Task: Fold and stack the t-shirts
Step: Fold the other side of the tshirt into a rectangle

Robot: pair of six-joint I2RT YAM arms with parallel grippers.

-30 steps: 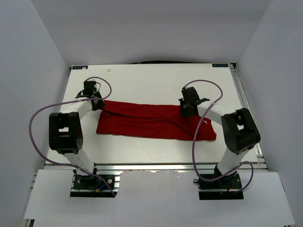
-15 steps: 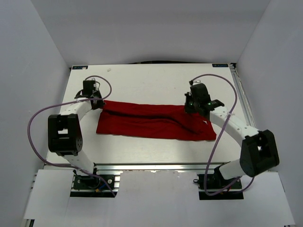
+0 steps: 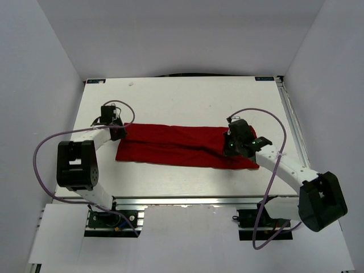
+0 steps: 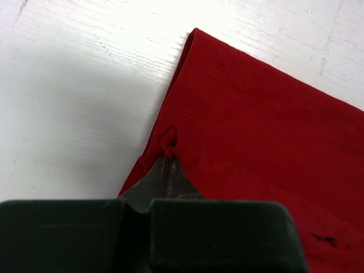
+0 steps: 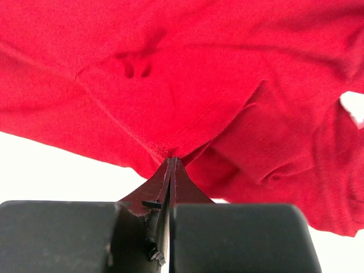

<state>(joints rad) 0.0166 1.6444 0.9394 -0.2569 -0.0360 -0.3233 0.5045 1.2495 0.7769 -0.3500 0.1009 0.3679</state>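
Note:
The red t-shirt [image 3: 170, 145] lies as a long folded band across the middle of the white table [image 3: 187, 96]. My left gripper [image 3: 120, 132] is shut on the t-shirt's upper left corner; a small pinch of red cloth [image 4: 169, 143] bunches at its closed tips [image 4: 166, 160]. My right gripper [image 3: 229, 149] is shut on the cloth near the t-shirt's right end, lifting it slightly so that fabric [image 5: 187, 85] hangs from its closed tips [image 5: 172, 161]. The table shows white beneath the raised cloth.
White walls enclose the table on the left, back and right. A metal rail [image 3: 187, 200] runs along the near edge by the arm bases. Purple cables [image 3: 45, 142] loop beside both arms.
My right gripper has moved toward the near edge, pulling the t-shirt's right upper edge over and down. My left gripper has shifted slightly nearer with its corner.

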